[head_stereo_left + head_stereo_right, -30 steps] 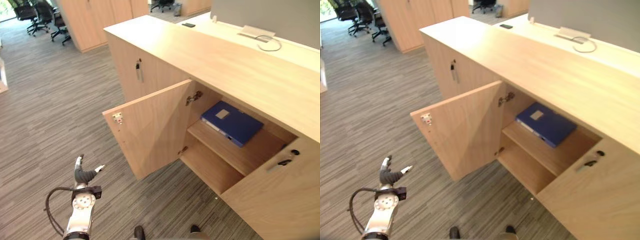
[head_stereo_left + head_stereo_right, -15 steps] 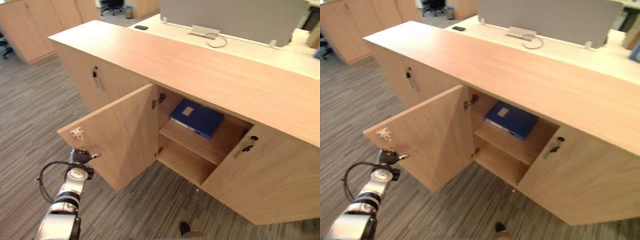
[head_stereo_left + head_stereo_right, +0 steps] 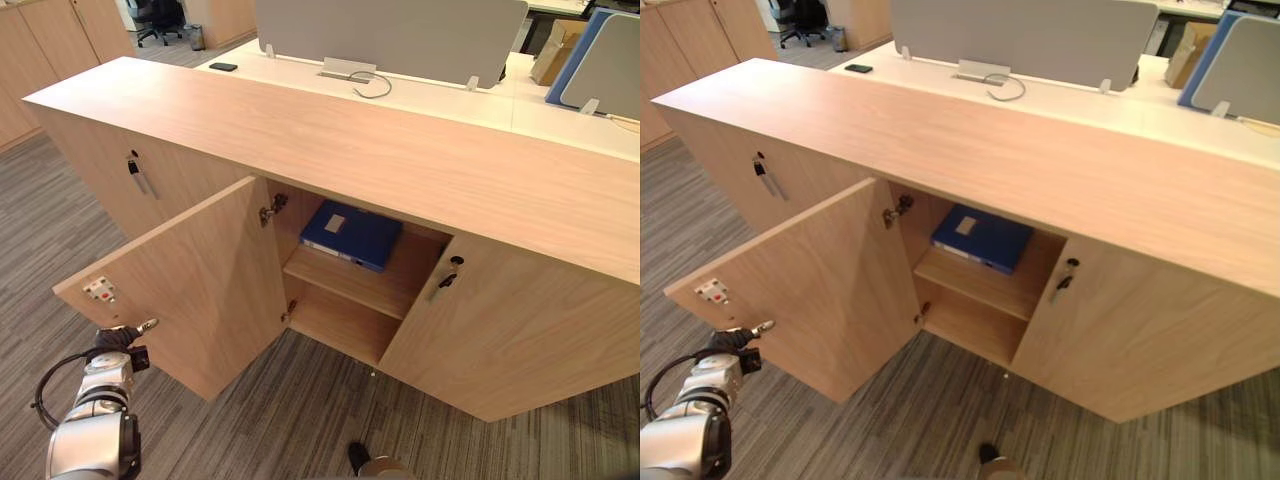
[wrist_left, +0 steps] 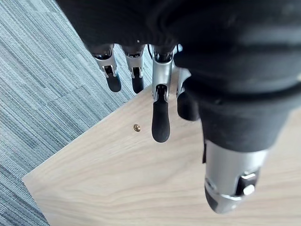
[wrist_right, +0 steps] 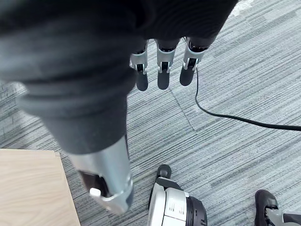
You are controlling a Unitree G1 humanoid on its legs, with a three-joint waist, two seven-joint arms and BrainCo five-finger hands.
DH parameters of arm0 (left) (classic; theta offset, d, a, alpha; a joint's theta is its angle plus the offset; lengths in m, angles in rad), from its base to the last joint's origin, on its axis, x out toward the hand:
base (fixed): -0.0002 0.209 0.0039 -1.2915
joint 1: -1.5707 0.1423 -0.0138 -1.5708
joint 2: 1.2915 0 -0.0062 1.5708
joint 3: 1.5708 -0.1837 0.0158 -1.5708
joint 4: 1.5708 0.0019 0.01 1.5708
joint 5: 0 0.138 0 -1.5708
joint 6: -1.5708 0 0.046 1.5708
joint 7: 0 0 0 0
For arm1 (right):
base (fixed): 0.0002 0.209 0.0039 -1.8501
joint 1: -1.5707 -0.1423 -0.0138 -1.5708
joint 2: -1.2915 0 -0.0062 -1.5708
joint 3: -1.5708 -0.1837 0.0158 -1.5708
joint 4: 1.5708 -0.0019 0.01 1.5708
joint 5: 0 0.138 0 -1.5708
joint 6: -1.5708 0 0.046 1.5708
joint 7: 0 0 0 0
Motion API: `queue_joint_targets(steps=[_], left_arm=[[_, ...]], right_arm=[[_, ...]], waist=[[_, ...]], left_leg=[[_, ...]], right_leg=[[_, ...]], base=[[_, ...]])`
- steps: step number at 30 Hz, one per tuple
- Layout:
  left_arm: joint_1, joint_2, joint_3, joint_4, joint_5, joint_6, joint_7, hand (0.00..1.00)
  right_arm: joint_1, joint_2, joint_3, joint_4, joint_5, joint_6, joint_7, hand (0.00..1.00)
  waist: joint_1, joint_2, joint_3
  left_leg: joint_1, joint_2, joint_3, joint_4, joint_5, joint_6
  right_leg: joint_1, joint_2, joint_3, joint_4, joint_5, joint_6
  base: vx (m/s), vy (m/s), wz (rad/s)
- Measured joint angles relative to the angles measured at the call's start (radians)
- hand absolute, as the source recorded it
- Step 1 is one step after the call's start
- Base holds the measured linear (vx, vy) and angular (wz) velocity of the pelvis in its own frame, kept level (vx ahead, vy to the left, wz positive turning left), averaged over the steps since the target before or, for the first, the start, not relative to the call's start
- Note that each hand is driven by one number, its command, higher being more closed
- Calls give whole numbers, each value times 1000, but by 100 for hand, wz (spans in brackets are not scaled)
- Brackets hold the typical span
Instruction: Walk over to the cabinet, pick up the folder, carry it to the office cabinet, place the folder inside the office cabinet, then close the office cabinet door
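Grey striped carpet [image 3: 60,200] runs up to a long wooden cabinet [image 3: 400,150] with one door [image 3: 200,280] standing wide open. On the upper shelf [image 3: 340,282] inside, a blue folder [image 3: 352,232] lies flat, its long side seemingly along the shelf front, slightly askew. The left hand [image 3: 118,336] hangs by the door's free edge, fingers loosely straight and empty. The right hand [image 5: 162,70] hangs over the carpet, fingers straight, holding nothing.

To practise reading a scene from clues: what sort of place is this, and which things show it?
Most likely an open-plan office: a long wooden office cabinet holding a blue folder, desks with grey divider screens behind it, a black swivel chair beyond, and striped grey carpet.
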Motion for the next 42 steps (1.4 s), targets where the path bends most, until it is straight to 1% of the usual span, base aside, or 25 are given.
queue_joint_targets(steps=[2, 7, 11, 16, 17, 20, 24, 26, 28, 29, 31, 32, 33, 35, 36, 38, 40, 41, 42], left_arm=[[4, 1, 2, 6, 5, 0, -9, 0], [43, 6, 54, 22, 41, 6, -49, 0], [72, 19, 125, 34, 69, 25, -94, 0], [91, 25, 207, 53, 106, 46, -129, 0], [92, 25, 253, 58, 119, 50, -139, 0], [92, 25, 339, 74, 137, 62, -145, 0], [87, 32, 372, 74, 139, 67, -143, 0], [76, 46, 335, 73, 130, 67, -136, 0], [39, 67, 206, 73, 111, 67, -116, 0], [28, 71, 170, 72, 108, 64, -112, 0], [-20, 76, 29, 59, 109, 45, -90, 0], [-29, 76, -9, 47, 109, 39, -86, 0], [-46, 76, -73, 27, 115, 29, -79, 0], [-54, 81, -147, 27, 126, 28, -46, 0], [-54, 83, -177, 25, 141, 25, -41, 0], [-54, 92, -298, 8, 229, 25, -17, 0], [-54, 100, -362, 7, 287, 25, -6, 0], [-54, 109, -400, 3, 342, 26, -3, 0], [-54, 114, -418, -2, 364, 26, -2, 0]], right_arm=[[-1, 0, 0, 0, 0, 0, 6, 0], [-12, -8, 1, -2, -1, 0, 19, 0], [-38, -18, 10, -2, -1, 0, 26, 0], [-59, -44, 49, -5, -4, 0, 40, 0], [-61, -45, 49, -6, -4, -1, 44, 0], [-64, -37, 55, -7, -4, -1, 48, 0], [-64, -9, 87, -2, -4, -2, 52, 0], [-61, 5, 99, 2, -3, -2, 59, 0], [-37, 6, 134, 0, -3, -4, 59, 0], [-32, 6, 138, -1, -3, -5, 59, 0], [-12, 1, 179, -5, -3, -12, 57, 0], [-8, 0, 190, -10, -2, -12, 56, 0], [0, -3, 215, -22, -2, -14, 55, 0], [15, -7, 254, -44, -1, -22, 55, 0], [20, -8, 263, -51, -1, -26, 55, 0], [33, -9, 307, -94, -1, -38, 55, 0], [35, -11, 335, -113, -2, -46, 55, 0], [36, -10, 358, -130, -3, -49, 55, 0], [37, -9, 368, -138, -3, -50, 56, 0]], waist=[[4, -1, 0], [18, -3, -2], [30, -5, -3], [33, -6, -5], [30, -7, -7], [27, -6, -21], [17, -8, -39], [13, -4, -37], [14, -3, -36], [13, -4, -36], [12, -4, -35], [11, -5, -34], [6, -4, -33], [3, -5, -30], [4, -5, -28], [6, -7, -25], [6, -8, -25], [6, -10, -24], [7, -11, -23]], left_leg=[[0, 0, -3, 0, 0, 0], [2, 0, -6, 0, 1, 3], [2, -1, -7, 1, 0, 4], [4, -2, -9, 1, -1, 4], [2, -4, -10, 1, -4, 5], [0, -6, -10, 1, -8, 4], [0, -7, -11, 1, -11, 8], [0, -7, -12, 2, -10, 8], [0, -7, -18, 3, -11, 8], [0, -6, -19, 3, -11, 8], [1, -5, -19, 6, -11, 7], [1, -5, -20, 7, -11, 7], [1, -5, -20, 7, -11, 7], [1, -5, -21, 8, -10, 7], [1, -5, -22, 8, -10, 7], [1, -6, -26, 6, -10, 6], [1, -6, -28, 4, -9, 5], [1, -8, -30, 3, -8, 5], [0, -11, -32, 3, -7, 5]], right_leg=[[2, 0, -2, -1, 0, 0], [8, -2, -7, -4, 0, -1], [10, -4, -8, -8, 0, -1], [12, -5, -9, -10, 0, -1], [14, -7, -9, -17, 0, 0], [14, -9, -9, -23, 0, 1], [17, -11, -9, -27, 0, 1], [17, -11, -9, -27, 1, 1], [17, -10, -10, -25, 1, 1], [17, -10, -10, -24, 1, 1], [17, -10, -11, -18, 0, 1], [16, -10, -11, -17, 0, 1], [16, -10, -11, -15, 0, 1], [14, -12, -11, -10, 0, 1], [13, -11, -11, -9, 0, 2], [13, -13, -17, -4, -3, 4], [12, -15, -19, -2, -4, 6], [12, -17, -21, -1, -5, 8], [12, -18, -23, 0, -6, 8]], base=[[-1, 5, 4], [9, 3, 2], [0, 0, 0], [0, 0, 0], [0, 0, 0], [0, 0, 0], [0, 0, 0], [0, 0, 0], [0, 0, 0], [0, 0, 0], [0, 0, 0], [0, 0, 0], [0, 0, 0], [0, 0, 0], [0, 0, 5], [-13, 0, 7], [-18, 2, 6], [-13, 5, 6], [-19, 13, 10]])
